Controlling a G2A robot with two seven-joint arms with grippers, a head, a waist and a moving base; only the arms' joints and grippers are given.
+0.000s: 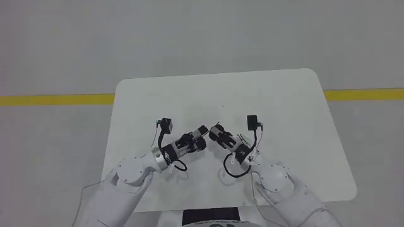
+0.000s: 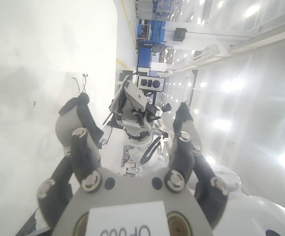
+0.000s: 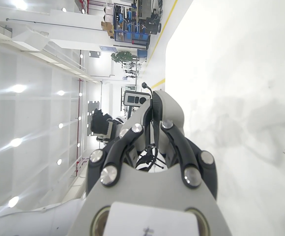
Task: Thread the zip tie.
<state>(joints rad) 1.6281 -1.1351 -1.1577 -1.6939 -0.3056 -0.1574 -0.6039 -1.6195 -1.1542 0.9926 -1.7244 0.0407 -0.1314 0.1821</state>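
My right gripper (image 3: 154, 104) is pinched on the tie (image 3: 147, 87), one end sticking past the tips. My left gripper (image 2: 132, 103) faces it with fingers apart, near, roughly in line.

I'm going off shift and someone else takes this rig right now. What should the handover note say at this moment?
Right gripper: jaws shut on a thin dark strip, apparently the zip tie, one end poking out past its tip.
Left gripper: jaws wide open, empty, facing the right gripper over the table.
Done: zip tie is in hand.
Left: no loop visible, so threading seems not yet done; the left gripper likely takes the free end next.
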